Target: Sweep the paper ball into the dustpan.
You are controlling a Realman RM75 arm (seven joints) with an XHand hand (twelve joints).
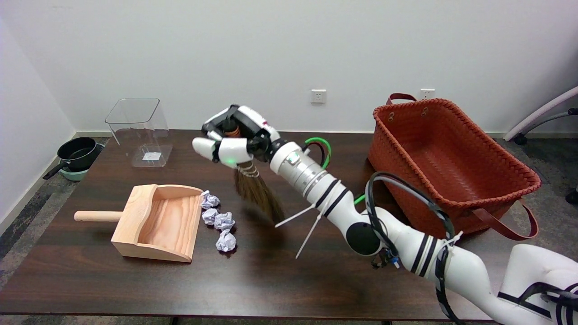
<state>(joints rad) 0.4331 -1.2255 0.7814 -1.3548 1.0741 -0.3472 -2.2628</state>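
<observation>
Hand [232, 137] grasping broom [257, 192] | paper balls [219, 220] below-left of it, beside dustpan [156, 223] mouth

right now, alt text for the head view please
The robot's right hand holds a small broom above a dark table, its bristles just right of four paper balls lying at the mouth of a wooden dustpan.

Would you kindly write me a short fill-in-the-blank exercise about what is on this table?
1. The right robot hand grips a small ____ with brown bristles.
2. The paper balls lie just outside the open mouth of the wooden ____.
3. The woven basket on the table is ____ in colour.
4. The clear plastic bin stands ____ the dustpan in this view.

Missing words: broom; dustpan; red-brown; behind
</observation>
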